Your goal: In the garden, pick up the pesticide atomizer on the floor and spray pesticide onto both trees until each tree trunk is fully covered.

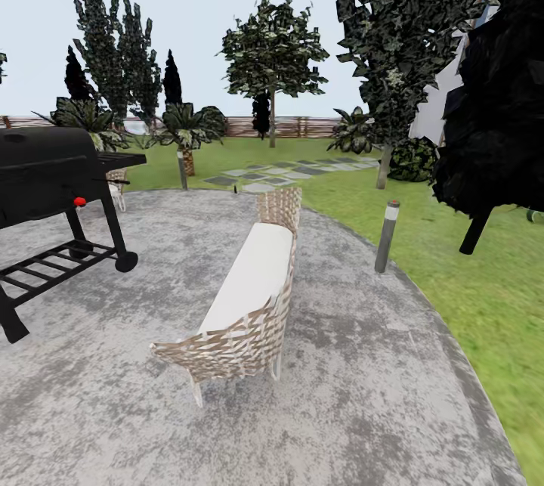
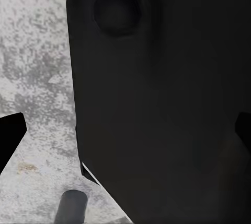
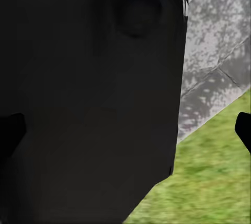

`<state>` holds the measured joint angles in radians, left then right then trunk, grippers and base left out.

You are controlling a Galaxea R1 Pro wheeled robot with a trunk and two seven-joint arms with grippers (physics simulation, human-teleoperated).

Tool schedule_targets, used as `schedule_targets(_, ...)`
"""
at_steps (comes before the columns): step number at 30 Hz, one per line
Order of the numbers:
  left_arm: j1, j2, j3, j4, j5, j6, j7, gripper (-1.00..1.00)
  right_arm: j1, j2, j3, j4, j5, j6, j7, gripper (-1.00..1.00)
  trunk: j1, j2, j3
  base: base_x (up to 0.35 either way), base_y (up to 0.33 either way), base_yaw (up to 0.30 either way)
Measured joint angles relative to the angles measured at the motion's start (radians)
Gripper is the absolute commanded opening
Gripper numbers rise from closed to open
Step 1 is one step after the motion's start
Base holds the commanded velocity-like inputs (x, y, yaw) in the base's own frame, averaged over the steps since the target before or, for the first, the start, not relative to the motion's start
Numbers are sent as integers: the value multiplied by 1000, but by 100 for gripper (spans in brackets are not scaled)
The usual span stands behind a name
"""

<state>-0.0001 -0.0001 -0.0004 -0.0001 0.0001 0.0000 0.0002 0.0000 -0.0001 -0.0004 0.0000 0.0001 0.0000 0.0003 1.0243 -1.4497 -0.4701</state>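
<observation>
Grey patio (image 1: 363, 365) underfoot, grass (image 1: 483, 297) right; both end effectors' spread unclear.

No text, label, brand, number or sign can be read anywhere in these pictures; every surface in sight is plain and unmarked.

Cut off and covered parts
The black barrel grill (image 1: 45, 176) is cut by the edge; a dark robot body (image 2: 162, 104) covers the grey mottled patio (image 2: 31, 67).

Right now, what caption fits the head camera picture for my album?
A wicker bench and black grill on a stone patio, with lawn and trees beyond.
</observation>
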Motion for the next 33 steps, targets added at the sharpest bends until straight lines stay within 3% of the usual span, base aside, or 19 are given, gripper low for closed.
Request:
schedule_targets(3, -17, 13, 18, -17, -17, 17, -17, 100, -17, -17, -16, -17, 17, -9, 17, 100, 1, 0, 0, 0, 0, 0)
schedule_targets(7, -40, 2, 29, -20, -39, 39, -39, 100, -40, -33, -39, -40, 20, -5, 39, 100, 1, 0, 0, 0, 0, 0)
schedule_targets(11, -29, -21, 6, -42, -17, 28, -30, 100, -27, -10, -26, -24, -3, 0, 17, 100, 1, 0, 0, 0, 0, 0)
schedule_targets(17, 5, -24, -6, -76, 17, -6, 3, 100, 8, 24, 8, 10, -11, 0, -17, 100, 1, 0, 0, 0, 1, 0)
schedule_targets(24, 45, -24, -6, -109, 56, -34, 22, 100, 48, 26, 18, 22, -9, 1, -23, 100, 1, 0, 0, 0, 206, 0)
schedule_targets(33, 113, -22, -6, -144, 58, -34, 22, 100, 50, 22, 11, 22, -10, 1, -23, 100, 1, 0, 0, 0, 310, 0)
